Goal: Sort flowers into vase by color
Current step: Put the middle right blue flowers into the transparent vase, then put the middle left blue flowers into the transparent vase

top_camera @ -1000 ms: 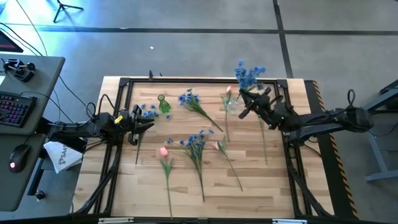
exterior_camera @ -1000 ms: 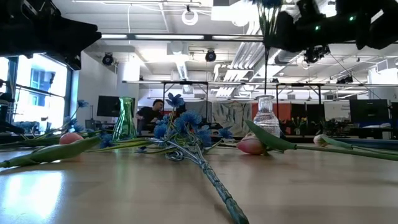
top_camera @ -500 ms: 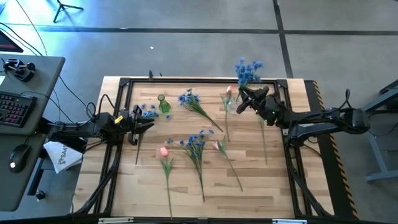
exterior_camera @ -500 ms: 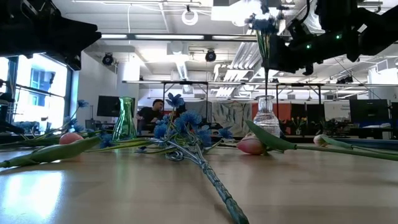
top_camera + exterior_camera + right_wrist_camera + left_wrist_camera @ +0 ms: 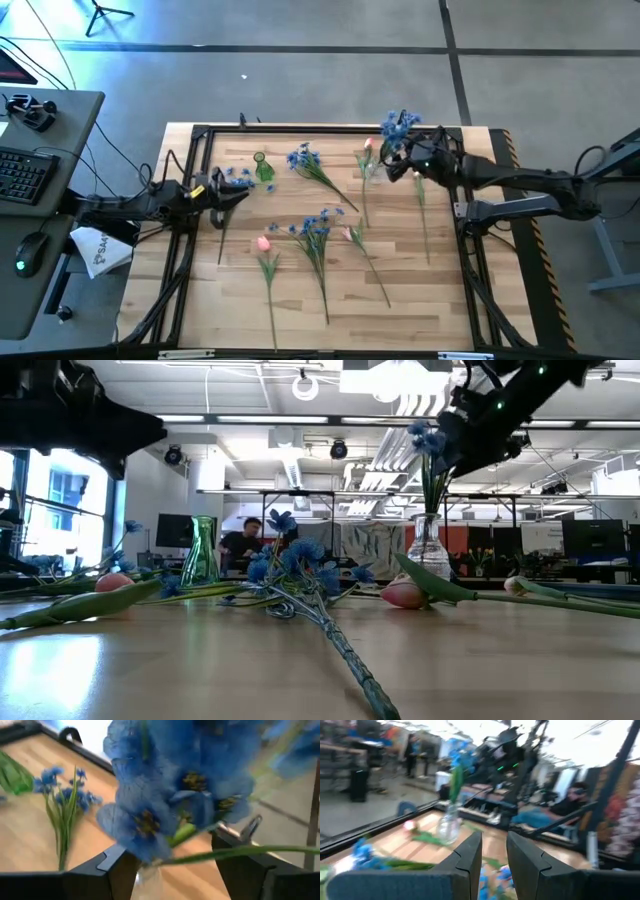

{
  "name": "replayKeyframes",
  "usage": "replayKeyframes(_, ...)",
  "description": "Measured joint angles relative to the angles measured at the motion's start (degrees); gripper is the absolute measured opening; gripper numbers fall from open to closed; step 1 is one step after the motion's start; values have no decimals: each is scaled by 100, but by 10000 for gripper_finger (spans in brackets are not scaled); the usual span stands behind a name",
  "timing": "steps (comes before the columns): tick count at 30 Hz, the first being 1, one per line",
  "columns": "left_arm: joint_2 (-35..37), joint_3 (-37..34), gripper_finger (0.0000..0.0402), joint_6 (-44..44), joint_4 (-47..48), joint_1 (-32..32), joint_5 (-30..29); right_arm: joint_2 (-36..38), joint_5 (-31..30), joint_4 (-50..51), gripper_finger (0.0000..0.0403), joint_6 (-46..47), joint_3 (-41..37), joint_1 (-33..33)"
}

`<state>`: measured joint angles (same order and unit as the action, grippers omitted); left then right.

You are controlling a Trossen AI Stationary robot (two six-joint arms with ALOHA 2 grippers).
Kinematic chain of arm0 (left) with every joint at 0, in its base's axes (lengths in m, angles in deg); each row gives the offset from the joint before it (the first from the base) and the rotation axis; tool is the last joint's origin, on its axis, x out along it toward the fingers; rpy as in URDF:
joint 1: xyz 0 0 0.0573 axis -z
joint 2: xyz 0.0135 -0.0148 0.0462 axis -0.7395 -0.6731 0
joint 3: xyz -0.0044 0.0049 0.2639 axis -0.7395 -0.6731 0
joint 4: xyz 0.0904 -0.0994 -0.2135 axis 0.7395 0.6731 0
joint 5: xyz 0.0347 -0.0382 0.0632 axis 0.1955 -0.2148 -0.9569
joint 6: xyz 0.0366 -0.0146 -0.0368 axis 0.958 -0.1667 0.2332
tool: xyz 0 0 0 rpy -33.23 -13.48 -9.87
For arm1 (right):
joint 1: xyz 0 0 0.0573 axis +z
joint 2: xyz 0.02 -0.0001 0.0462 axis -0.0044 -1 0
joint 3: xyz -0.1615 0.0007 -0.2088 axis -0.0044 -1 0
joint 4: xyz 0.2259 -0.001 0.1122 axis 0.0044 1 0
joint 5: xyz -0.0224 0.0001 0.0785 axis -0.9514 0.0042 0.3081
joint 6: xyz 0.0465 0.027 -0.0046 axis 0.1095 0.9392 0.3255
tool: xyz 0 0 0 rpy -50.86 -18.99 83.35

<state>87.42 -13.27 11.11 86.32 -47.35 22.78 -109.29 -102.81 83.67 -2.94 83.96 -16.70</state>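
A blue flower (image 5: 430,442) stands upright with its stem in the neck of the clear vase (image 5: 427,550) at the far right. My right gripper (image 5: 172,860) is open. Its fingers stand on either side of the blossoms (image 5: 165,795), above the vase, and I see no touch. A green vase (image 5: 263,168) stands at the far left. Blue flowers (image 5: 320,228) and pink flowers (image 5: 265,245) lie flat on the table. My left gripper (image 5: 492,850) waits at the left, level, with a narrow gap between its fingers and nothing in it.
A black frame (image 5: 300,128) runs around the wooden table. A blue flower (image 5: 238,178) lies just under my left gripper (image 5: 236,195). A pink flower (image 5: 368,147) lies next to the clear vase. Beyond the table's left edge stands a desk with a keyboard (image 5: 20,175).
My right gripper has let the blue flower down until its stem slid into the clear vase. It has then opened, let go and tipped from pointing down toward level. The flower now stands in the vase on its own.
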Motion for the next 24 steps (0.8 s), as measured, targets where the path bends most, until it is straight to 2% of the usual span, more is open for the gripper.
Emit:
replayKeyframes(8, -624, 616, 76, 516, 232, 46, -394, 0, 833, 2429, 243, 872, 1566, 0)
replayKeyframes(12, -1222, 1005, 70, 782, 232, 211, -594, 9, 1372, 3168, 243, 1268, 2058, 166)
replayKeyframes(18, -2440, 1759, 28, 1111, 567, 669, -1025, 11, 1528, 3022, 243, 1741, 1660, 1161)
replayKeyframes(21, -3063, 2377, 7, 944, 1397, 927, -1461, 4, 1322, 2442, 243, 1977, 1073, 1798)
replayKeyframes(24, -3683, 3061, 3, 397, 2551, 1176, -1815, -15, 1248, 1230, 243, 2147, 286, 2353)
